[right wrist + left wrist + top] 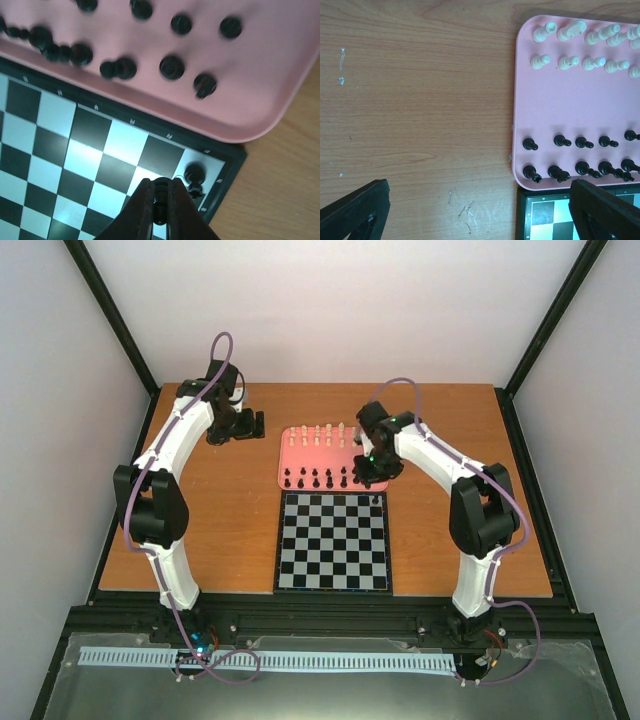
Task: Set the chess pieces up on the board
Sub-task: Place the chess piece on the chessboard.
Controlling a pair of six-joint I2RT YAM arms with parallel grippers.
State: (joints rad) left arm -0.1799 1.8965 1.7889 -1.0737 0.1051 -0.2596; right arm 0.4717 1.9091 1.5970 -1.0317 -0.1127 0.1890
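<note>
A black piece (159, 202) seems held, clenched in the right gripper (160, 184), over the board's (50, 150) far-right corner beside a placed piece (194, 175); lowering onto the next square is called for

Wooden table (220, 520): board (333, 542), pink tray (325, 457) just behind.

**Our two arms, white on black**
We see white shells and bulky black joints on the left arm (178, 430) and right arm (430, 453); a purple cable (222, 337) loops along each, and the fingers (357, 207) are matte black.
</note>
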